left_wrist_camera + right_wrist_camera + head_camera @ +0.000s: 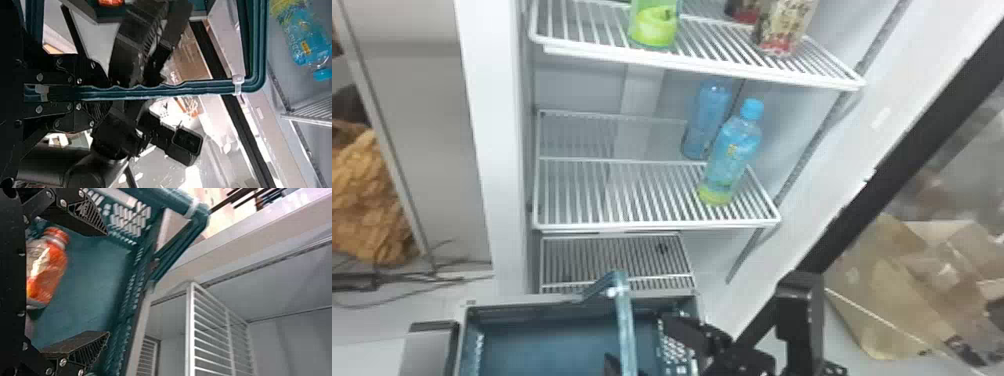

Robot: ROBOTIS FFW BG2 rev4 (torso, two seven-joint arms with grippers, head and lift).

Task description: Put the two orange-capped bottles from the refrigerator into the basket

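Gripping the teal handle (176, 89) of the basket (547, 345), the robot's left hand (107, 92) is closed around it, while the right hand (633, 337) is spread wide over the interior, where an orange-capped bottle (49, 270) lies. In the refrigerator (507, 150), a blue-capped bottle (733, 152) stands on a wire shelf (647, 223), near another blue bottle (707, 120).

Right arm (800, 310) was black with boxy, angular links. Its tool (637, 341) had tapered black fingers, ribbed, with round silvery screws (63, 203). Left wrist view showed black plates (51, 74) bearing similar screws.
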